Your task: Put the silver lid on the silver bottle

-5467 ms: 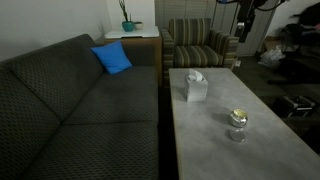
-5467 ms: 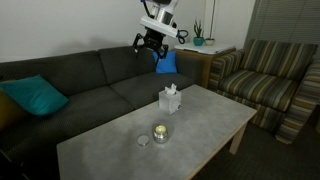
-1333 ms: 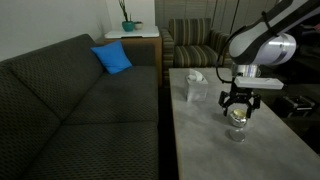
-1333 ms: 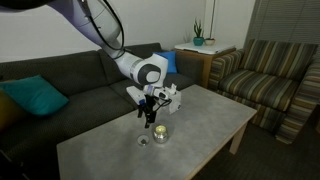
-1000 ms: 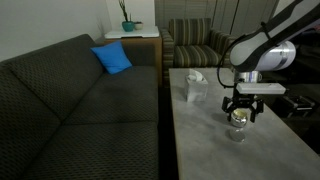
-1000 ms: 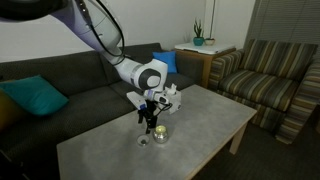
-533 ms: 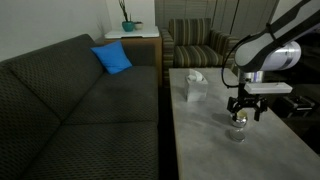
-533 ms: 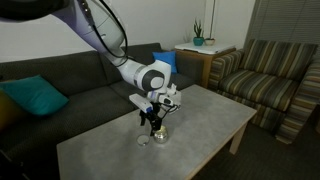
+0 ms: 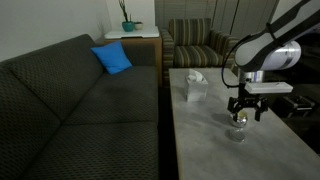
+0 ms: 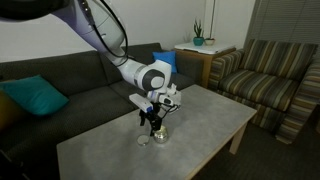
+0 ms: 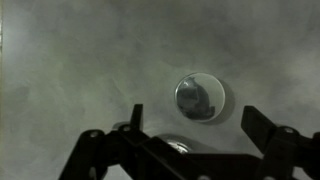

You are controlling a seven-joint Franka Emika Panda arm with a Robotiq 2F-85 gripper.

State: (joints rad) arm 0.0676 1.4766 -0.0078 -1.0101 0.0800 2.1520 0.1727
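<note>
Grey sofa with blue cushion flanks pale surface; white tissue box on it; striped armchair beyond.

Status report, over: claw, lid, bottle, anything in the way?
Claw open, empty. Silver lid lying beside silver bottle, not fitted. Tissue box stands apart.

The silver lid is glossy metal; the table matt, mottled grey.
</note>
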